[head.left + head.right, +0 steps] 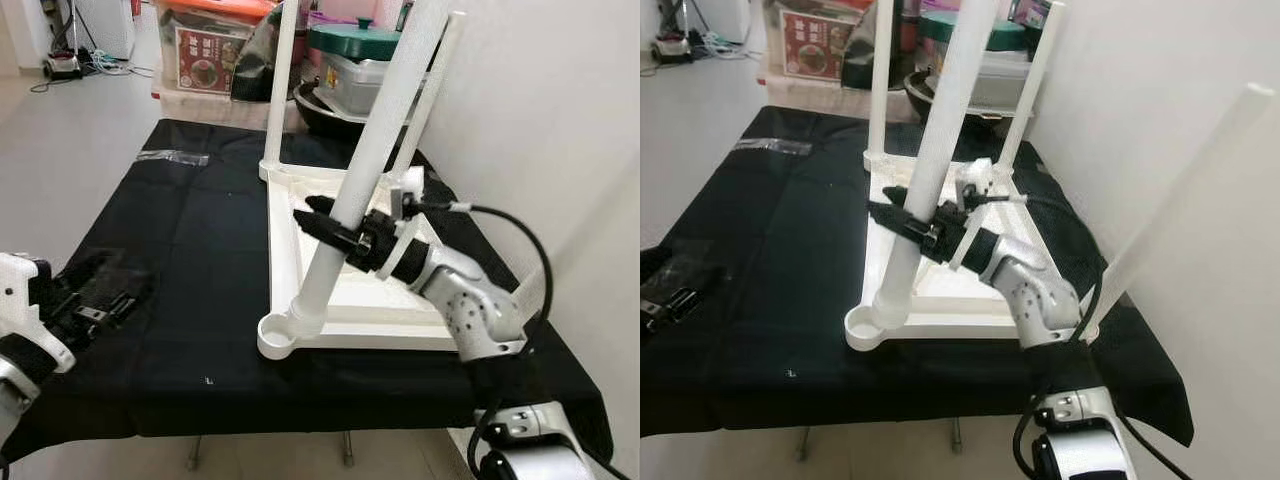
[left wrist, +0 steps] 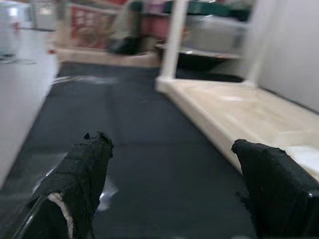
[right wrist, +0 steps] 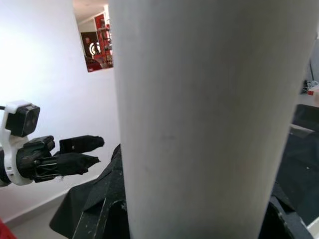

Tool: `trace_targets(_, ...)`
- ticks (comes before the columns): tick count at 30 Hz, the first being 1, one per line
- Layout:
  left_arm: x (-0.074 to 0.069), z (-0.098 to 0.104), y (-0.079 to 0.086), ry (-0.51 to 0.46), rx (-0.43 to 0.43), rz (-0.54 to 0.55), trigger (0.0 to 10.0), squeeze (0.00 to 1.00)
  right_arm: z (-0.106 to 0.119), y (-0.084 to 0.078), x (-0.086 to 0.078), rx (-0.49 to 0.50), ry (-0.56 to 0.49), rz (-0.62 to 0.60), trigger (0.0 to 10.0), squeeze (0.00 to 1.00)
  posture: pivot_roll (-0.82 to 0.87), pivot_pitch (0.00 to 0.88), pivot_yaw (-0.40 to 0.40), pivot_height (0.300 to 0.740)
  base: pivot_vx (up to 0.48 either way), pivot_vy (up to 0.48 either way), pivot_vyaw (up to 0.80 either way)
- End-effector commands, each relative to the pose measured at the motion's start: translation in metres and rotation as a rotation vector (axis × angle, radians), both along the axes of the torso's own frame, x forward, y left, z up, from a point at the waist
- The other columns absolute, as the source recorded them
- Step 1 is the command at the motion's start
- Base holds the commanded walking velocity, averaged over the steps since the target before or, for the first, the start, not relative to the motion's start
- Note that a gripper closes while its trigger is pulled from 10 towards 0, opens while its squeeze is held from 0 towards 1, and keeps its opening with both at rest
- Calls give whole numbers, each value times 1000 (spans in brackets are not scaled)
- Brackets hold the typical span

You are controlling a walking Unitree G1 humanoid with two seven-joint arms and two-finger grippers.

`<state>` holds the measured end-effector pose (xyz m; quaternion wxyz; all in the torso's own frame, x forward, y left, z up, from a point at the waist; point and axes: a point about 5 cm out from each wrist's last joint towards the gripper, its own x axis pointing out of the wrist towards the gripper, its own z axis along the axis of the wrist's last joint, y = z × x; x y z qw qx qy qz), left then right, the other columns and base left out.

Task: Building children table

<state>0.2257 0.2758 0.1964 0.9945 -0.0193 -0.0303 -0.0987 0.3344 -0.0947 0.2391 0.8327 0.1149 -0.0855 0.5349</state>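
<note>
Lower left: left gripper [image 1: 100, 305] low over black tablecloth [image 1: 190, 250], fingers spread apart, holding nothing. Centre: upturned white table top [image 1: 300, 215] flat on the cloth. Centre-right: right gripper [image 1: 335, 232] clamped around near leg [image 1: 370, 165], its foot beside the open corner socket; upper end cut off at the frame's top.

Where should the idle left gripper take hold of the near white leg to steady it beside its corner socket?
Grip the near leg on its bare round shaft, probably just below the right gripper, which clamps it mid-height. Come from the robot's left, over the black cloth: that side looks unobstructed, and the left gripper is open there. The tilted leg ends beside its socket at the tabletop's near corner.
</note>
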Motion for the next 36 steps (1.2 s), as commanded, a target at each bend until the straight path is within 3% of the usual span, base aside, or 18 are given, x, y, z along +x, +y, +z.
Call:
trace_targets(1, 0, -10, 3, 28, -11, 82, 10000, 0, -3, 6, -2, -10, -22, -15, 0, 0, 182, 0, -175, 740, 0, 0, 0)
trace_targets(3, 0, -11, 1, 32, -20, 86, 10000, 0, -4, 8, -1, -12, -21, -20, 0, 0, 182, 0, -175, 740, 0, 0, 0)
trace_targets(7, 0, -15, -15, 32, -52, 54, 10000, 0, -10, 16, 2, -21, -29, -87, 0, 0, 183, 0, -170, 740, 0, 0, 0)
trace_targets(8, 2, -17, -27, 28, -76, 41, 10000, 0, -13, 19, 3, -21, -28, -127, 0, 0, 182, 0, -170, 740, 0, 0, 0)
trace_targets(12, 4, -19, -33, 27, -83, 31, 10000, 0, -15, 20, 3, -25, -29, -142, 0, 0, 182, 0, -170, 740, 0, 0, 0)
trace_targets(15, 8, -22, -50, 26, -115, -1, 10000, 0, -24, 24, 0, -57, -41, -182, 0, 0, 173, 0, -167, 740, 0, 0, 0)
trace_targets(24, 10, -23, -57, 27, -122, 4, 10000, 0, -30, 29, -5, -66, -40, -176, 0, 0, 172, 0, -168, 740, 0, 0, 0)
trace_targets(36, 7, -23, -57, 21, -126, 37, 10000, 0, -29, 58, -19, -146, -163, -44, 0, 0, 188, 0, -189, 740, 0, 0, 0)
